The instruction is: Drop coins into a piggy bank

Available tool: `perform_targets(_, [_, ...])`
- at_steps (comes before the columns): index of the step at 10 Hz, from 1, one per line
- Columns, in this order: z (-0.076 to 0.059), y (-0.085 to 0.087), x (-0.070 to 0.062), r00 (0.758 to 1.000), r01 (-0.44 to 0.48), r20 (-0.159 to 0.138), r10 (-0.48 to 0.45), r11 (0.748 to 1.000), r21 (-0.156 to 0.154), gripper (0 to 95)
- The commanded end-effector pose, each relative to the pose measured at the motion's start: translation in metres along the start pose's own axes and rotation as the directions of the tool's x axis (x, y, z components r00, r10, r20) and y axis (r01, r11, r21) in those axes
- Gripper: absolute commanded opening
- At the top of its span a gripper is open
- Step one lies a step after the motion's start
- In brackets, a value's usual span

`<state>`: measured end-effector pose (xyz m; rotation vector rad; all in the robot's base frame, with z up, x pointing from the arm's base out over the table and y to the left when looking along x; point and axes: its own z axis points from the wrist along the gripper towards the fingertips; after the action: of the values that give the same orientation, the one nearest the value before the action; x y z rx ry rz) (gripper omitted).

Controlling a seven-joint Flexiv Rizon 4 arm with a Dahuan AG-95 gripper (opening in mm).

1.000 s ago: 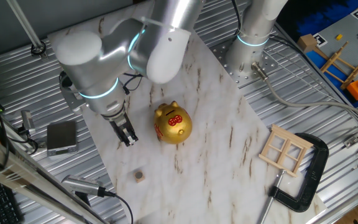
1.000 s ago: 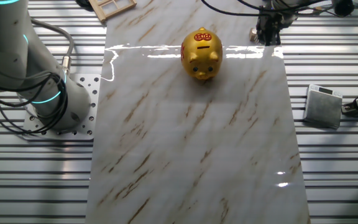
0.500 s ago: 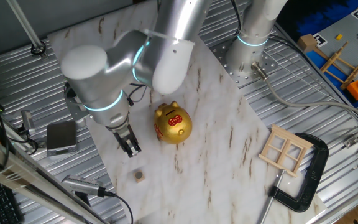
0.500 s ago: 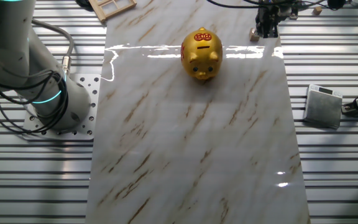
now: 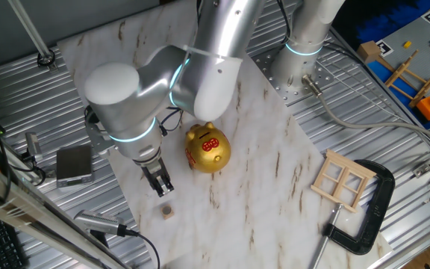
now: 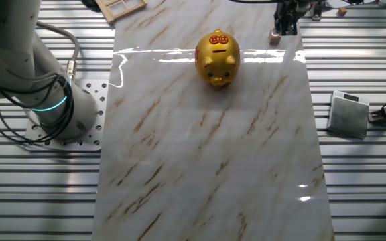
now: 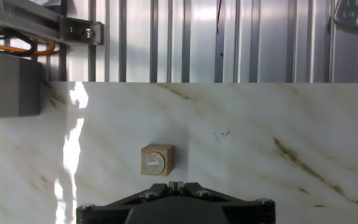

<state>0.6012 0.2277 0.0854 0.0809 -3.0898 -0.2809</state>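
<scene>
Over the last second the pincer [image 5: 163, 187] has travelled along the marble table [image 5: 275, 172] away from the gold piggy bank [image 5: 207, 149] and now hangs just short of the coin on its small wooden block [image 5: 168, 212] near the table's edge. Its fingers look pressed together and empty, so it probably needs to open before the coin can be grasped.

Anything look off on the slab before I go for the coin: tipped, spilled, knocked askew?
Nothing stands out. The piggy bank stands upright on the marble slab, slot side up. The coin lies flat on a small wooden block, apart from the pig, just ahead of the end effector, which holds nothing.
</scene>
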Motion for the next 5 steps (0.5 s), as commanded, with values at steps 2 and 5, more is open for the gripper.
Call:
perform_targets(2, [-0.0042,-0.0011,0.0021,1.0,0.007,0.001,-0.007,1.0,0.004,0.0])
perform_targets(5, [-0.0042,-0.0011,0.0021,0.998,0.069,0.003,-0.069,0.998,-0.007,0.0])
